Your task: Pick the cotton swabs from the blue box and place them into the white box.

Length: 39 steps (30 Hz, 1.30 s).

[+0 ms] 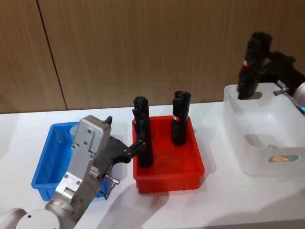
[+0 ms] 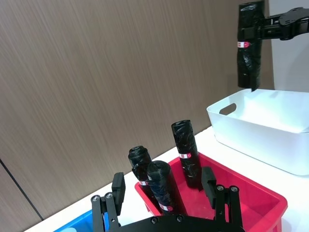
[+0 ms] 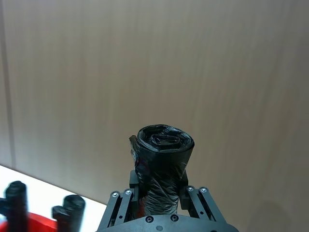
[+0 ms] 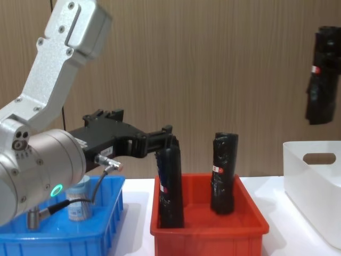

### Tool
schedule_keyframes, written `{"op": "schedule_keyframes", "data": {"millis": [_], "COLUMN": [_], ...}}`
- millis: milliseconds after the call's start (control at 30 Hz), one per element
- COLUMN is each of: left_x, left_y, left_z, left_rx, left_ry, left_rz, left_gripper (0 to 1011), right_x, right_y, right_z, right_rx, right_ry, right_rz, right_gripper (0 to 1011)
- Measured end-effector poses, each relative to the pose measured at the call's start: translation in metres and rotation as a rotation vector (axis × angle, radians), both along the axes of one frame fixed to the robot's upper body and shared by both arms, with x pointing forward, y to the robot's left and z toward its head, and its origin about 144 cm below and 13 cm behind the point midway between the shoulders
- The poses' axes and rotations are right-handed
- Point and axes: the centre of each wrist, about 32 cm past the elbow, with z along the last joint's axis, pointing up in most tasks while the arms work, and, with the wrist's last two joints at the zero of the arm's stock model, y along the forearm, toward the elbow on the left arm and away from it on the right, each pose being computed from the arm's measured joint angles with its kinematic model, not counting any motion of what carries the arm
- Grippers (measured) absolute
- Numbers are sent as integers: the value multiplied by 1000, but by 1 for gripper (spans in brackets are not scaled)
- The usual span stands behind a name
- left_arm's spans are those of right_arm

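Cotton swabs [image 4: 78, 207] stand in the blue box [image 4: 106, 226], seen from the chest; right gripper [image 3: 159, 193] is closed around a black cylinder [image 3: 163, 166] above the white box [image 1: 267, 138]; left gripper [image 2: 164, 191] is spread wide near another cylinder [image 2: 161, 188].

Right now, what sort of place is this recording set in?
Likely a lab or test bench: a plain white table against a wood-panel wall, with a blue bin, red bin and white tub as sorting props.

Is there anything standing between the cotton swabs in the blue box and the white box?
Yes. The red bin with upright black cylinders sits between the blue box and the white box, the open left pincer near one. The right pincer holds another black cylinder above the white box.
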Motion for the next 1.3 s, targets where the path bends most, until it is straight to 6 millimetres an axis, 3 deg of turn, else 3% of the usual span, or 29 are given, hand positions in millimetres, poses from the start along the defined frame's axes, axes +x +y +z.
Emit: {"op": "schedule_keyframes", "data": {"millis": [500,1133,1300], "left_x": [0,0,0], "left_y": [0,0,0], "left_z": [0,0,0], "left_rx": [0,0,0], "left_ry": [0,0,0], "left_rz": [0,0,0], "left_gripper": [1004,1004,1004], "right_x": [9,14,14], "right_y": [-33,-50,-52], "right_z": [-11,-25,-26], "right_rx": [-51,-47,-43], "right_ry": [87,157,157], "right_rz": [-151,-190,-189], "right_gripper": [440,992,1002]}}
